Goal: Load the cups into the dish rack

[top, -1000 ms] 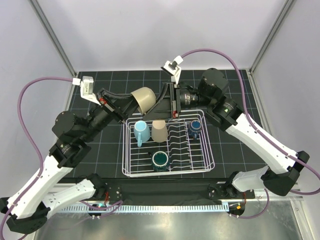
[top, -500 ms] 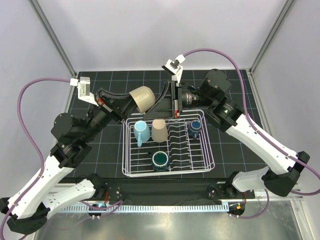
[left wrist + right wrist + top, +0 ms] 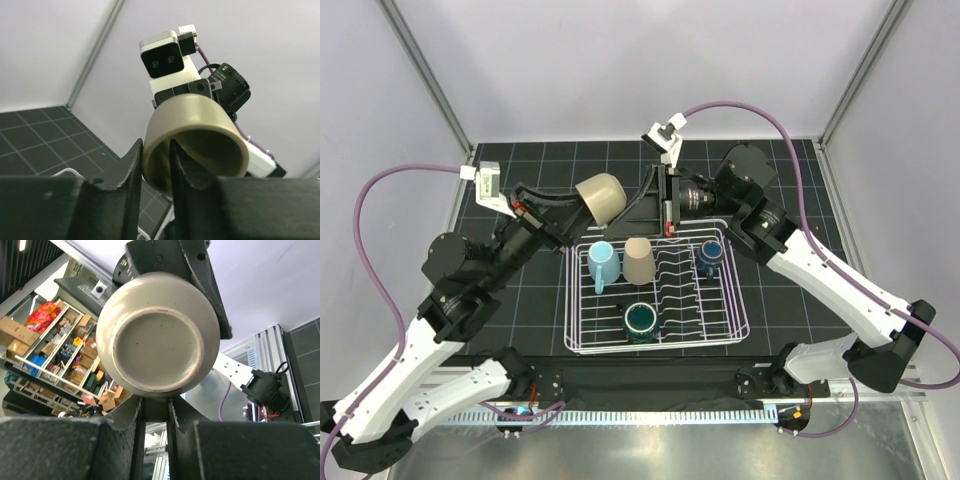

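1. Rack (image 3: 695, 320): it sits in the middle of the bench (image 3: 545, 300) with four cups already inside, so you are most of the way through.
2. Tan cup (image 3: 603, 196): the only one you have outside, held in the air over the rack's far edge.
3. Left gripper (image 3: 152, 157) is letting go of its rim wall, one finger inside, one outside. Right gripper (image 3: 155, 407) is closed on its handle.
4. Loaded: beige cup (image 3: 638, 262) and blue mug (image 3: 601, 262) at the far-left corner, dark mug (image 3: 711, 252) at the far-right corner, teal mug (image 3: 640, 318) at the near edge.
5. Remaining: set the tan cup down in the rack.
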Available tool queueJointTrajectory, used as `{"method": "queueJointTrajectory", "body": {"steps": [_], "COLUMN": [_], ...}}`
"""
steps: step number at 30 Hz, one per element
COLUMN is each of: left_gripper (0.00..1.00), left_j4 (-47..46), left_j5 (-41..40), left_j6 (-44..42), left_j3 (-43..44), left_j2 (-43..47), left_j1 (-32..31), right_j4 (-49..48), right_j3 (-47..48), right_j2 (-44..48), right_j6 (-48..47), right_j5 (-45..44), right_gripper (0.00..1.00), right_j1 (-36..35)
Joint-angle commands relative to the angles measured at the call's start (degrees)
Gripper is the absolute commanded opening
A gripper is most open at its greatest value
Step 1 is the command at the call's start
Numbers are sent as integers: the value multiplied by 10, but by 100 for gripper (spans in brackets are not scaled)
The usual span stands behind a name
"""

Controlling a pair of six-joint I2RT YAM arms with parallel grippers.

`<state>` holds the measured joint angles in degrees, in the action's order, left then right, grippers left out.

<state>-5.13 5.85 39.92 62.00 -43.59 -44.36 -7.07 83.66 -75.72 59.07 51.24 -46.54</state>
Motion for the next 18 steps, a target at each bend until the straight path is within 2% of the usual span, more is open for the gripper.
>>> {"method": "queueJointTrajectory", "body": {"steps": [1,2,3,10,13,14,15,16,18], "left_gripper": [35,45,49,60,63,65,67,69,69], "left_j4": [29,31,35,106,149,186,206,237,269], "left_j5": [-13,-16,-21,-55,-98,-131,-146,-174,-202], "left_j6": [1,2,2,-5,-4,-5,-4,-5,-4], "left_j3": [-8,-12,-13,-6,1,5,15,20,28], "left_j2": [25,31,33,43,55,56,57,60,61], "left_j1": [-7,-6,-7,-6,-7,-6,-6,-7,-6], "right_j4": [-58,-64,-66,-25,77,170,221,320,413], "right_j3": [0,-1,-2,-2,11,20,32,54,73], "right_j2": [22,22,23,29,41,43,44,43,41], "right_j6": [-7,-7,-7,-33,-90,-144,-169,-198,-252], "right_j5": [-54,-54,-55,-90,-145,-167,-197,-257,-335], "right_gripper": [4,4,4,4,4,4,4,4,4], "right_j1": [8,8,8,13,20,20,21,21,22]}}
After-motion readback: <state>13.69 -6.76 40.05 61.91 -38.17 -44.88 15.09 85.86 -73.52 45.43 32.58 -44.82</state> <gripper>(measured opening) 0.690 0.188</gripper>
